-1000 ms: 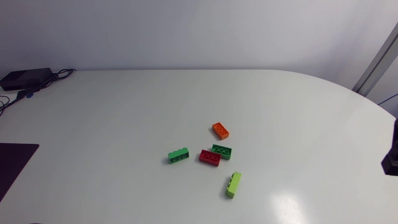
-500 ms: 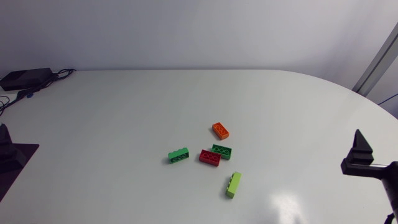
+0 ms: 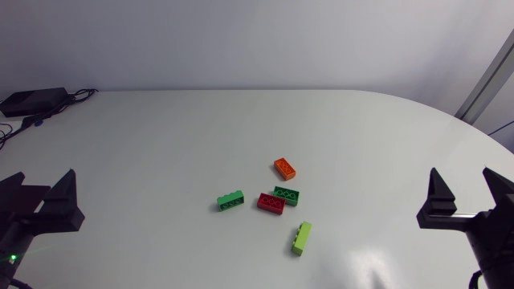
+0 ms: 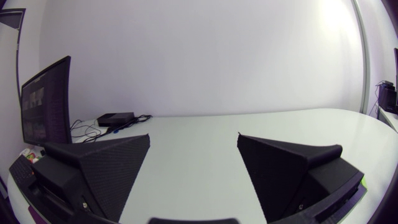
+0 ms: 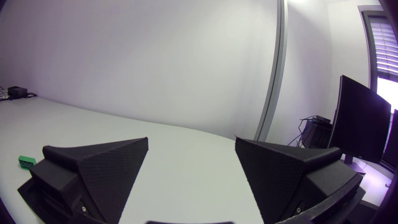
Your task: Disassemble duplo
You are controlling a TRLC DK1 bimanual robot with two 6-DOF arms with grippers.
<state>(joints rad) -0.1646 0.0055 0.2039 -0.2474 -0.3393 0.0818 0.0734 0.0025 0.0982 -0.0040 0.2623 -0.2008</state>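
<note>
Several loose Duplo bricks lie near the table's middle in the head view: an orange one (image 3: 284,168), a green one (image 3: 230,200), a red one (image 3: 271,203) with a dark green one (image 3: 287,195) lying against it, and a lime one (image 3: 302,238) nearest the front. My left gripper (image 3: 40,191) stands open at the left edge, far from the bricks, and its wrist view (image 4: 194,158) shows nothing between the fingers. My right gripper (image 3: 466,191) is open at the right edge, also empty (image 5: 191,163). Beside its left finger the right wrist view shows a green brick (image 5: 25,162).
A black box (image 3: 32,100) with cables sits at the back left corner; it also shows ahead of the left gripper as the black box (image 4: 115,118). Bare white table (image 3: 161,152) lies between each gripper and the bricks.
Both arms have come down into the head view from the side edges, the right one first, then the left. The bricks have not moved.
</note>
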